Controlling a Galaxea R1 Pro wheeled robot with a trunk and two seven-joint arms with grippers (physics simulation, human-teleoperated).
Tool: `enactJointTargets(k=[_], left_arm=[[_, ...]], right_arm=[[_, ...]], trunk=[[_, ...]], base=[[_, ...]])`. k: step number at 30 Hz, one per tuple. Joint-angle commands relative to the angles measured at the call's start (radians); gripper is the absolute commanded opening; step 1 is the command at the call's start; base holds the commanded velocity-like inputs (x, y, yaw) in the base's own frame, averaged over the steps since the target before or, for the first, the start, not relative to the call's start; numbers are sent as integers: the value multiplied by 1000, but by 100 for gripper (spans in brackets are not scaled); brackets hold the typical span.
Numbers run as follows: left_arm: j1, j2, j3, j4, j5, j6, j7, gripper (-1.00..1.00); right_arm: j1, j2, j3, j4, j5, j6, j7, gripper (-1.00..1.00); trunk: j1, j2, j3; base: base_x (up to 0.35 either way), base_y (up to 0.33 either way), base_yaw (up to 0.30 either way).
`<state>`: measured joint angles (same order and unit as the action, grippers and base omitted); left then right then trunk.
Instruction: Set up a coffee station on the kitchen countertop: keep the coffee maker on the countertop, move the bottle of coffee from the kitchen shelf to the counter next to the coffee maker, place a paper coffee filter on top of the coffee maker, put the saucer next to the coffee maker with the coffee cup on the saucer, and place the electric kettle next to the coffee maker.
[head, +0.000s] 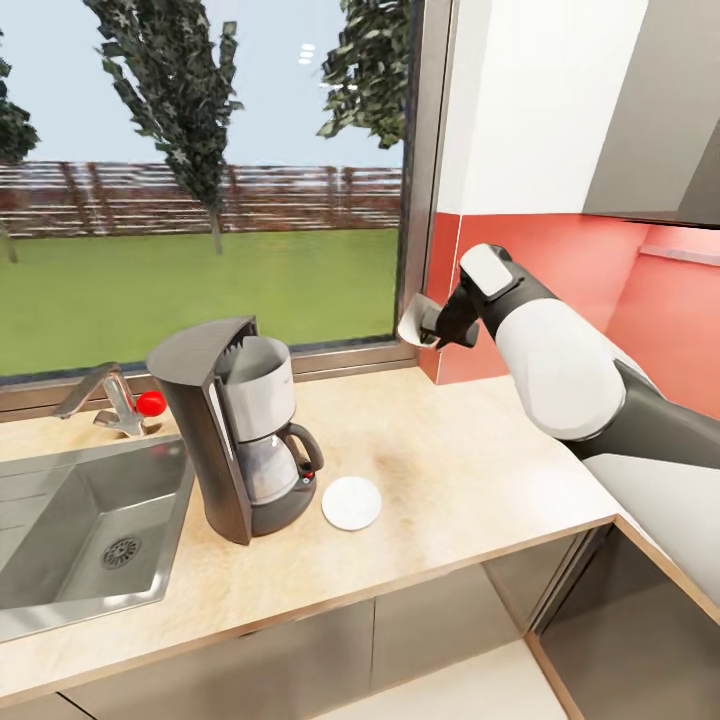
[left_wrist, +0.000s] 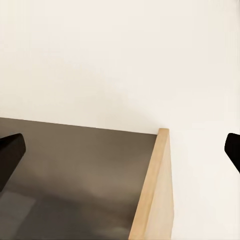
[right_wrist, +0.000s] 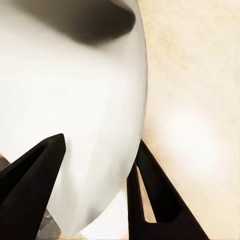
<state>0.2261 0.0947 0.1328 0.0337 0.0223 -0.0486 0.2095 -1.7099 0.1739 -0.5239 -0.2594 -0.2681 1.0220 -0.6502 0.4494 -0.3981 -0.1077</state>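
Observation:
The tall dark grey coffee maker (head: 240, 430) stands on the light wood kitchen countertop (head: 460, 470), beside the sink. The small white saucer (head: 351, 502) lies flat just right of its base, with nothing on it. My right gripper (head: 427, 326) hangs above the counter near the window corner, shut on the white coffee cup (head: 411, 322), which is tilted on its side. In the right wrist view the cup (right_wrist: 85, 100) sits between the two black fingers (right_wrist: 30, 195) over the countertop (right_wrist: 195, 100). My left gripper (left_wrist: 122, 147) is open with nothing between its fingers.
A steel sink (head: 80, 530) with a faucet (head: 105, 395) and a red knob (head: 151, 403) lies left of the coffee maker. A red backsplash (head: 600, 270) closes the right corner. The left wrist view looks at a wooden edge (left_wrist: 155, 185) and a dark grey panel (left_wrist: 75, 175).

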Motion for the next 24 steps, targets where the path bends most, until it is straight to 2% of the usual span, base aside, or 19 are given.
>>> enactJointTargets(k=[1,12,24], left_arm=[[-1,0,6,1,2,-5,1,100],[-1,0,7,2,2,-5,1,100],[-1,-1,8,2,1,-7,1,100]], right_arm=[[-1,1,-6,0,-16,1,-10,-100],[-1,1,-69,23,-81,3,-18,-100],[-25,1,-139,90,-154,-2,-85,-100]], trunk=[[1,-2,-2],[1,-2,-2],[1,-2,-2]], base=[[0,0,0],[0,0,0],[0,0,0]])
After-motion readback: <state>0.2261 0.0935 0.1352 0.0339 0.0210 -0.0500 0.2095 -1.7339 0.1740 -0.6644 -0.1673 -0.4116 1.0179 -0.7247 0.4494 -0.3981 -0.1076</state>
